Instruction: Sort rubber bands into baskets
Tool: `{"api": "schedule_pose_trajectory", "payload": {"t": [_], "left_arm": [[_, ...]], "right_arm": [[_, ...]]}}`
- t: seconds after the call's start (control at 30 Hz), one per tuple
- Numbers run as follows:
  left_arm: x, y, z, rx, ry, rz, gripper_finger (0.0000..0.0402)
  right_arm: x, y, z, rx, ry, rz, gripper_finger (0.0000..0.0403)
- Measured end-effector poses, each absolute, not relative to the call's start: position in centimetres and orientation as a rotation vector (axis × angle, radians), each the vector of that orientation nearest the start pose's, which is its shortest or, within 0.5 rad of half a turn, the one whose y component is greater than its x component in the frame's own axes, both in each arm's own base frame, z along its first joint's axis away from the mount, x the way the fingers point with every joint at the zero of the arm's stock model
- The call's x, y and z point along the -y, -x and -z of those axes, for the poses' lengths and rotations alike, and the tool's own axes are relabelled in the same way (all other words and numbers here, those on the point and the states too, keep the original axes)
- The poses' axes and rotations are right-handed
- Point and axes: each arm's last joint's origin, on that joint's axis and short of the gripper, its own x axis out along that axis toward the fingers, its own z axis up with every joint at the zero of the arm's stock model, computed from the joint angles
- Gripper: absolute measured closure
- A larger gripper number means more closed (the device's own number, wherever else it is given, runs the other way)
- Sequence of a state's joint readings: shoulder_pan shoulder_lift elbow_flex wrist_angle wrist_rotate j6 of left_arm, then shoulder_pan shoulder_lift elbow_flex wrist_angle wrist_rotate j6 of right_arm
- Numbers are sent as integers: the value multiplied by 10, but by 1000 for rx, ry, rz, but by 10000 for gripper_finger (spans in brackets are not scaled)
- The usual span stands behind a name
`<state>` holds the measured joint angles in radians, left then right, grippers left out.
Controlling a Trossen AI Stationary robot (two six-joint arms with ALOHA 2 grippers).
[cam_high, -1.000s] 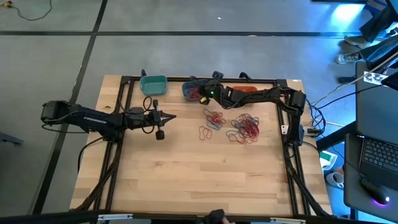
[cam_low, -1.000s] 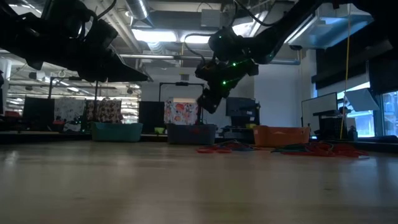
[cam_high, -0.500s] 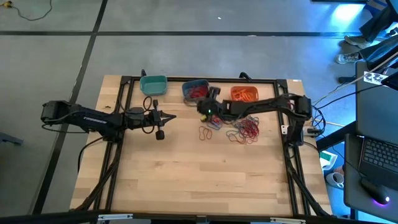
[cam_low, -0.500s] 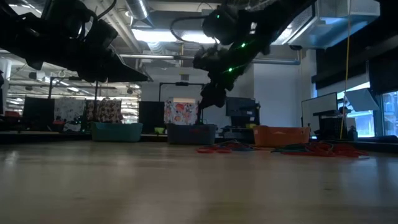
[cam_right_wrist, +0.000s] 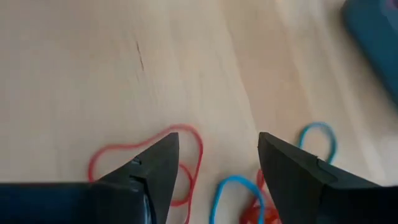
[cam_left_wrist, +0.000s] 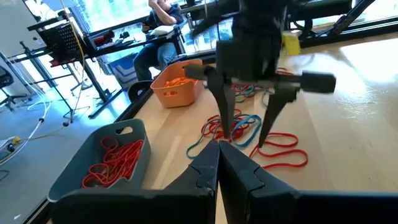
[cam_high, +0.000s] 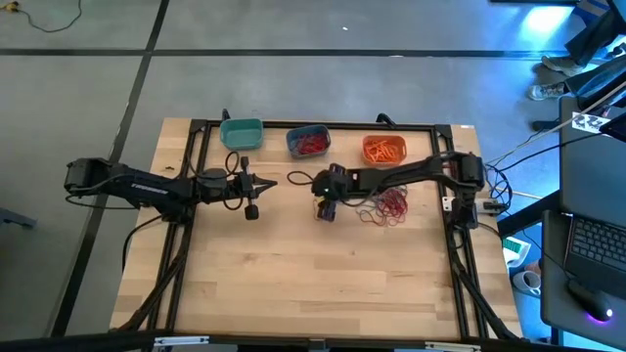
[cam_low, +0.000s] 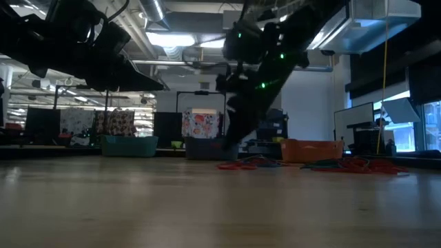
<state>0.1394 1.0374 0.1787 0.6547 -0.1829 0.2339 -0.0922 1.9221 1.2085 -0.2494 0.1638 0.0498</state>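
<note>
Now the right gripper (cam_right_wrist: 217, 163) hangs just above the wood with its two fingers spread wide and nothing between them; a red rubber band (cam_right_wrist: 146, 163) lies under and beside one fingertip, and two blue loops (cam_right_wrist: 318, 138) lie near the other. From above, that gripper (cam_high: 327, 203) sits at the near-left edge of the loose pile of rubber bands (cam_high: 383, 203), which is spread on the table (cam_high: 313, 284) in front of the three baskets.

Judging from this, the step in hand is a pick: the open fingers are poised to close on one band. The next move seems to call for a short drop, a pinch on a single thin loop and not on its neighbours, then a carry to the matching basket. The slate blue basket (cam_high: 307, 142) already holds red bands, the orange basket (cam_high: 384, 149) holds orange ones, and the teal basket (cam_high: 242, 133) looks empty, presumably meant for the blue.

The left gripper (cam_left_wrist: 218, 169) waits well to the left of the pile, its fingers pressed together on nothing.

Several things are hard to read. Which band the right gripper will take cannot be told, since red and blue loops both lie in reach. From table height the gripper (cam_low: 232, 138) is only a dark shape against the room, and whether its tips touch the wood is unclear. The arm also covers part of the pile from above.
</note>
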Motion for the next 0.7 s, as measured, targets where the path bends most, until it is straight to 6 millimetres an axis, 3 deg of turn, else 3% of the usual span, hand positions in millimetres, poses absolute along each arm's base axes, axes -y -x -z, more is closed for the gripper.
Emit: {"api": "schedule_pose_trajectory", "payload": {"t": [0.3,0.7], "left_arm": [[-31,-183,-165,-245,-236,-295,396],[-31,-183,-165,-246,-236,-295,396]], "right_arm": [[41,-392,-130,-1015,-16,262,198],[40,-393,-124,-1031,18,244,376]]}}
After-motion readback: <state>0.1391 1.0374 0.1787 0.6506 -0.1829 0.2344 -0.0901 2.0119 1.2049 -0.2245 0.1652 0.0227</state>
